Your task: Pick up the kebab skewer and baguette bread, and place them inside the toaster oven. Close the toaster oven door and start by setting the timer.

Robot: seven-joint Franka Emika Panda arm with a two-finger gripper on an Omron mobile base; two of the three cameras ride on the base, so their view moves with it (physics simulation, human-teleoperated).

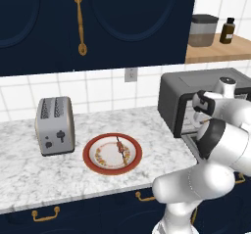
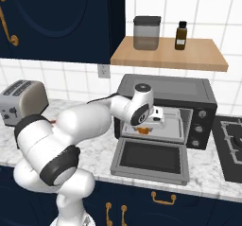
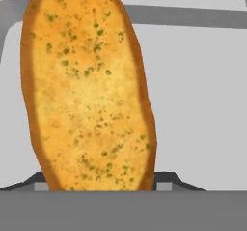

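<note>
The baguette bread [image 3: 87,90], golden with green flecks, stands lengthwise between my fingertips in the hand view. My gripper [image 3: 103,181] is shut on it. In the right base view the gripper [image 2: 150,122] reaches into the mouth of the toaster oven [image 2: 165,90], with the baguette bread [image 2: 144,131] just above the light grey tray inside. The toaster oven door [image 2: 149,161] lies folded down flat over the counter edge. The kebab skewer [image 1: 120,147] rests across the red-rimmed plate [image 1: 94,155] on the counter, left of the toaster oven [image 1: 196,86].
A silver two-slot toaster [image 1: 55,125] stands left of the plate. A wooden shelf [image 2: 168,55] above the oven holds a jar [image 2: 146,32] and a brown bottle [image 2: 180,35]. A stovetop [image 2: 229,147] lies right of the oven. Dark blue cabinets hang overhead.
</note>
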